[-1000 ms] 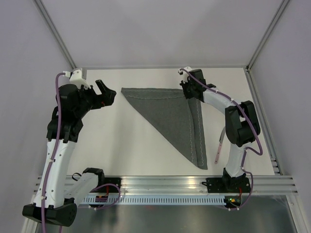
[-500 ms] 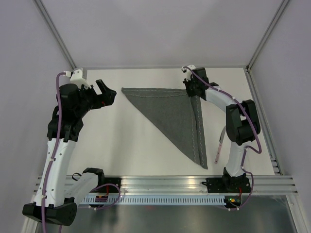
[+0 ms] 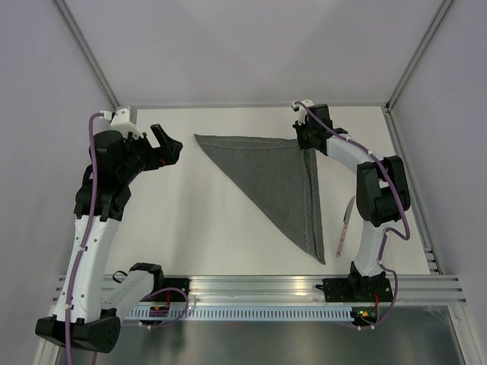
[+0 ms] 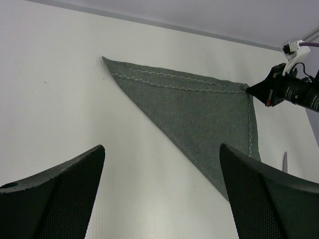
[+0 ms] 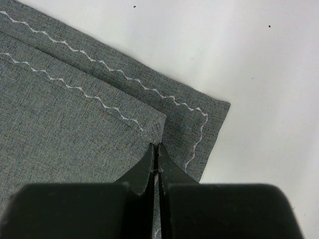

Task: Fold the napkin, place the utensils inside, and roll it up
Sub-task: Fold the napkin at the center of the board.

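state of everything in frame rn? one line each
napkin: folded into a triangle, flat on the table, far right corner pinched
knife: lying loose on the table right of the napkin, untouched
left gripper: open, empty, left of the napkin
right gripper: shut on the napkin's top-layer corner

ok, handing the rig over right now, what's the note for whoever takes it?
left gripper: fingers open, empty, beside the napkin's left corner, off the cloth.
right gripper: fingers shut on the top layer's far right corner.
napkin folded into a triangle on the table; utensil lies to its right, not inside.
Done: fold, corners slightly offset. Left: place utensil inside, roll up.
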Action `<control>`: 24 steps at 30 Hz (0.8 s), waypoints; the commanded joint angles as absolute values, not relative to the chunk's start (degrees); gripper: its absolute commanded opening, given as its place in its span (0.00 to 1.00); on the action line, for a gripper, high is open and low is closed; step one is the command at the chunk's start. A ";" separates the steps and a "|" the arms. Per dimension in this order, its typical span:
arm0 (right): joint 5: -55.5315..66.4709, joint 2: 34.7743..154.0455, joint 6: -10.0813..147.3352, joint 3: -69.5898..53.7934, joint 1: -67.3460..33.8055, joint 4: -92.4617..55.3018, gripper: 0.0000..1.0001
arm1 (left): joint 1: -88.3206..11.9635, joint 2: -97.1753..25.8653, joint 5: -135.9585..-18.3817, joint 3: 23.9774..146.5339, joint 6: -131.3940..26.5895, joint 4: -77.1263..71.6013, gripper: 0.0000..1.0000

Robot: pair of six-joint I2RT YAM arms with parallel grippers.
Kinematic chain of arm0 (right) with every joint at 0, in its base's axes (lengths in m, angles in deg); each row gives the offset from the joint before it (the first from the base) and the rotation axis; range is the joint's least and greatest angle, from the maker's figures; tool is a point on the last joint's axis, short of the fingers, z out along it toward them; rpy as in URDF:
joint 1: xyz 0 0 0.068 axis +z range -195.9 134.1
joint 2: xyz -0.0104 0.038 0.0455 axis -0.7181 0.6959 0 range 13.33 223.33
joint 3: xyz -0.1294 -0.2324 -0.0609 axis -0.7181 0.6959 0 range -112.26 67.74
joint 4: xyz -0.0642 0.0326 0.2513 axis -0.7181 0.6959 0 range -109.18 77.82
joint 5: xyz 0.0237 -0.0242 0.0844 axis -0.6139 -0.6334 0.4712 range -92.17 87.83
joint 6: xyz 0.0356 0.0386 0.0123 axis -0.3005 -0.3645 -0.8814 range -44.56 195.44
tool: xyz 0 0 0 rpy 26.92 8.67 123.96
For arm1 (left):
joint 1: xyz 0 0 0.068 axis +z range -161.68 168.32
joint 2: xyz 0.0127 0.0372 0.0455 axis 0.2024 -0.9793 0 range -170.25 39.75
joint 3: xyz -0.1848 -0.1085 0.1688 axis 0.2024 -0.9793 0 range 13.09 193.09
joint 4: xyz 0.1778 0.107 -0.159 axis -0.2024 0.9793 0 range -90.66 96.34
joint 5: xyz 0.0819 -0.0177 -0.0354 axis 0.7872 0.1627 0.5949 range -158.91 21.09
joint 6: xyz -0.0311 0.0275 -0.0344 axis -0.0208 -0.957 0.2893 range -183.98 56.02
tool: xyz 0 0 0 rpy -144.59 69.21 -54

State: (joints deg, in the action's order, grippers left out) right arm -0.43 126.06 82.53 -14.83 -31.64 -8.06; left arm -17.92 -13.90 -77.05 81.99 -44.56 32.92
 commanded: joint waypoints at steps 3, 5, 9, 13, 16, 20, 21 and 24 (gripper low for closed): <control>-0.15 126.01 81.59 -16.99 -32.62 -10.30 0.01 | -17.83 -14.04 -79.10 82.08 -44.47 30.81 1.00; 0.20 125.83 81.51 -16.99 -32.80 -10.39 0.00 | -17.83 -14.12 -79.10 82.08 -44.38 30.81 1.00; 1.25 125.39 81.42 -16.99 -32.80 -10.30 0.00 | -17.74 -13.95 -79.10 81.91 -44.38 30.63 1.00; 1.87 124.95 81.24 -17.17 -32.80 -10.39 0.00 | -17.83 -14.04 -79.19 81.90 -44.29 30.63 1.00; 3.53 123.72 80.89 -16.99 -32.80 -9.95 0.00 | -17.83 -14.21 -79.19 81.90 -44.29 30.54 1.00; 4.77 122.32 80.54 -16.99 -32.80 -9.68 0.00 | -17.83 -14.48 -79.28 81.90 -43.94 30.46 1.00; 4.77 122.05 80.45 -17.08 -32.80 -9.68 0.00 | -17.83 -14.74 -79.19 81.90 -43.77 30.37 1.00; 5.12 121.87 80.54 -17.08 -32.80 -9.42 0.00 | -17.83 -15.35 -78.67 81.73 -41.49 29.49 1.00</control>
